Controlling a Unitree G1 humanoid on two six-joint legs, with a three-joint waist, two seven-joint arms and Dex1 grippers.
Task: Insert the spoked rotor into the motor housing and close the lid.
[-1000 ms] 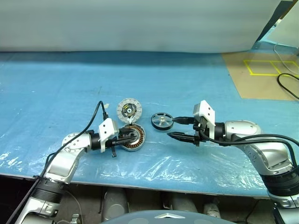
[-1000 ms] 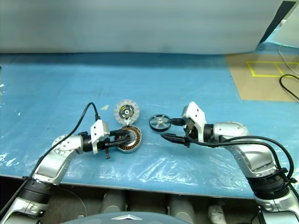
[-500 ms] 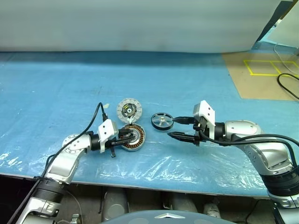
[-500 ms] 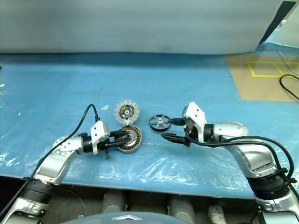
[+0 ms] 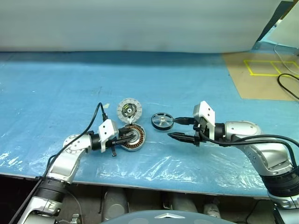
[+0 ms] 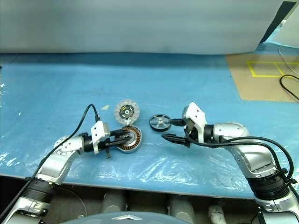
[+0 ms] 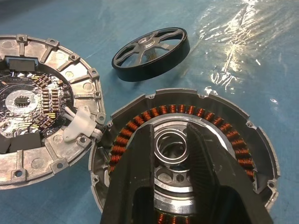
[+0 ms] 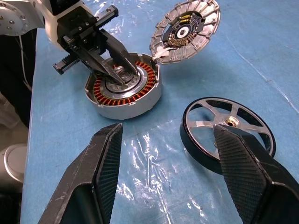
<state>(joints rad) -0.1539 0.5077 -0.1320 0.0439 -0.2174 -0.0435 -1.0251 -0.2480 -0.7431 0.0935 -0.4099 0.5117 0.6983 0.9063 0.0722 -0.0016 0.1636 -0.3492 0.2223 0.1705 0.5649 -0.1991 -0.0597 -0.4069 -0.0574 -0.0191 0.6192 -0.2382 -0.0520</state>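
The motor housing (image 5: 136, 138) lies on the blue sheet with its copper windings facing up. Its lid (image 5: 129, 109) is folded back flat just behind it, inner face up, joined by a white hinge piece (image 7: 83, 125). My left gripper (image 5: 130, 136) reaches over the housing from the left. Its fingers (image 7: 135, 177) rest on either side of the silver centre ring (image 7: 171, 145). The spoked rotor (image 5: 161, 121) lies flat to the right of the housing. My right gripper (image 5: 176, 129) hovers just right of the rotor, open and empty, with its far fingertip close to the black rim (image 8: 198, 151).
A wrinkled clear film (image 5: 154, 163) covers the blue table near its front edge. A brown board with yellow tape (image 5: 261, 70) and a black cable (image 5: 287, 86) lie at the far right. A pale backdrop (image 5: 140, 23) stands behind the table.
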